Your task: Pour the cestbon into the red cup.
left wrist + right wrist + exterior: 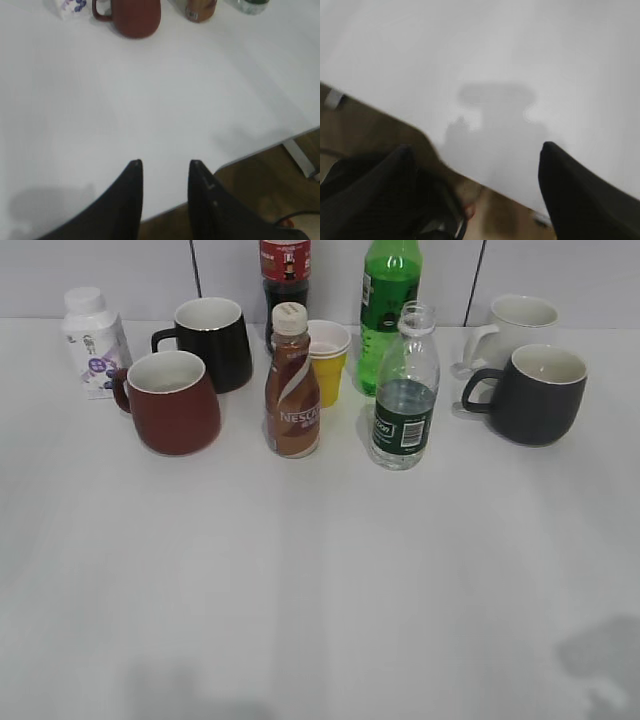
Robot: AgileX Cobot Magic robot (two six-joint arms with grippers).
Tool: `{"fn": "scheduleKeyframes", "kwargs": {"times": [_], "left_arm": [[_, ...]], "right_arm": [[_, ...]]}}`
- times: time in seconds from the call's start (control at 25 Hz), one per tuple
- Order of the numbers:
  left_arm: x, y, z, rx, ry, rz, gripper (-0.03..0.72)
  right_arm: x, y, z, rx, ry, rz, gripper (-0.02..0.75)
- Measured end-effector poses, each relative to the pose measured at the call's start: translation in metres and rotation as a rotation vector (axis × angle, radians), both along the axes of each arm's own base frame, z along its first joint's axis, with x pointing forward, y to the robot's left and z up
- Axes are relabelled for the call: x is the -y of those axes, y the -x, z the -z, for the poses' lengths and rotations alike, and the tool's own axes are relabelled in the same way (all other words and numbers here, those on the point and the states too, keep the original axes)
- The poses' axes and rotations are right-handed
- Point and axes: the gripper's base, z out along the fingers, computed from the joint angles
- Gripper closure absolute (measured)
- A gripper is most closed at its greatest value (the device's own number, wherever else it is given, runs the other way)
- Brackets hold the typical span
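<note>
The cestbon [404, 400], a small clear uncapped bottle with a dark green label, stands upright right of centre at the back of the white table [320, 580]; its base shows at the top edge of the left wrist view [248, 5]. The red cup [172, 401] stands to the left with its handle to the left, and shows in the left wrist view [132, 16]. Neither gripper shows in the exterior view. My left gripper [164, 165] is open and empty over the table's front edge. My right gripper [476, 148] is wide open and empty over the front edge.
A brown Nescafe bottle [291, 385] stands between cup and cestbon. Behind are a black mug [213, 340], a yellow paper cup [328, 358], a green soda bottle [390, 305], a cola bottle [284, 275], and a white bottle [93, 340]. A dark mug [534, 393] and white mug [515, 328] stand right.
</note>
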Motion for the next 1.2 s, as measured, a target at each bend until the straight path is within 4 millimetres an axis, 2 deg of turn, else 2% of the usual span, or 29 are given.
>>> {"fn": "scheduleKeyframes", "kwargs": {"times": [0.24, 0.4, 0.64, 1.2], "left_arm": [[-0.001, 0.000, 0.036, -0.060, -0.023, -0.004, 0.450], [0.001, -0.005, 0.033, 0.005, 0.004, -0.013, 0.450], [0.000, -0.012, 0.039, 0.038, -0.009, -0.034, 0.450], [0.000, -0.012, 0.039, 0.045, -0.009, -0.035, 0.451]], "right_arm": [[0.028, 0.036, 0.013, 0.133, 0.025, 0.071, 0.166], [0.036, 0.051, 0.014, 0.220, -0.015, 0.079, 0.166], [0.033, 0.046, 0.015, 0.309, -0.056, 0.076, 0.166], [0.031, 0.044, 0.015, 0.332, -0.071, 0.074, 0.168]]}}
